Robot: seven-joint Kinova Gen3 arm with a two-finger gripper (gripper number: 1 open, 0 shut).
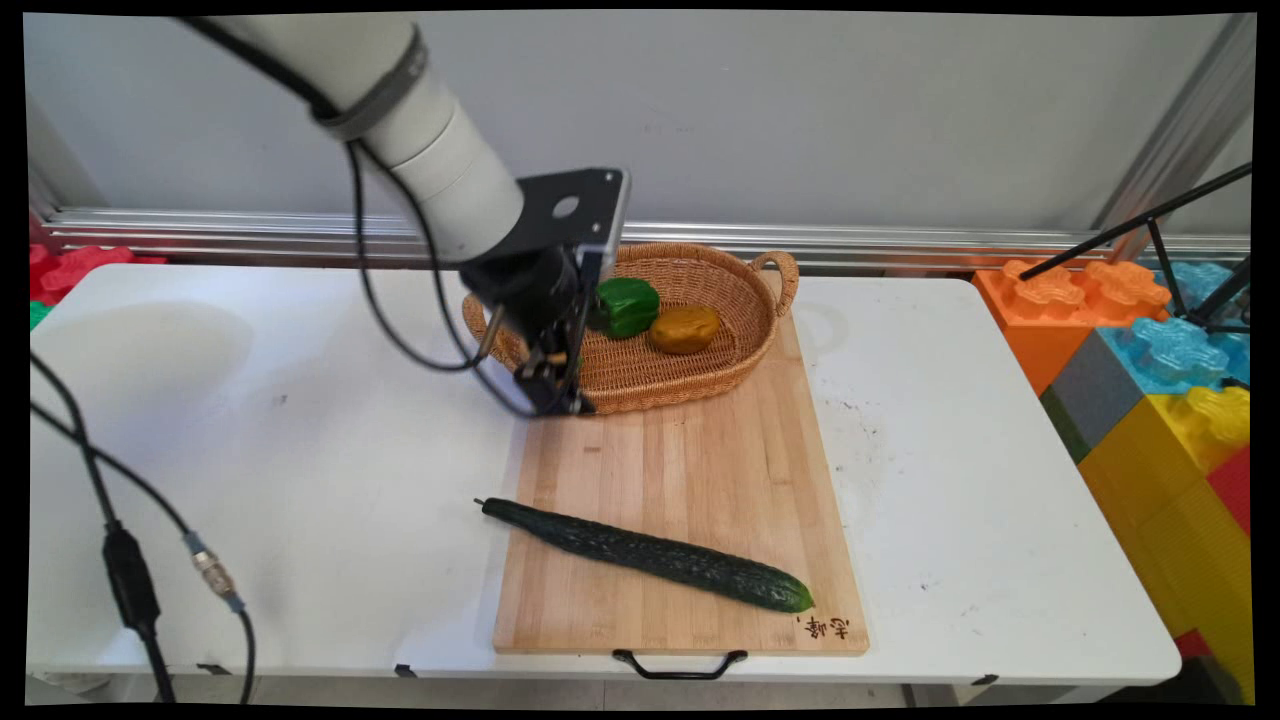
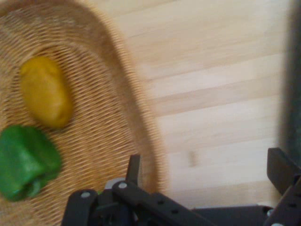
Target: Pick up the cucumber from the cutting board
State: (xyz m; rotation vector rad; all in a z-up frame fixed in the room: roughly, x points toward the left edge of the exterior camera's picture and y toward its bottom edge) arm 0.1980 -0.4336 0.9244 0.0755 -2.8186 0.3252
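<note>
Holding at least three things, one basket (image 1: 700,385) (one cucumber (image 1: 650,555) apart).

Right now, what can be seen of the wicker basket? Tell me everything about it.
The wicker basket is oval, shallow and woven from tan cane, with a looped handle at each end. It sits upright at the far end of the wooden cutting board. Inside lie a green pepper and a yellow-brown potato, side by side, and something else green, mostly hidden by the gripper. The gripper hangs at its near-left rim, fingers apart; whether it touches the weave cannot be told.
</note>
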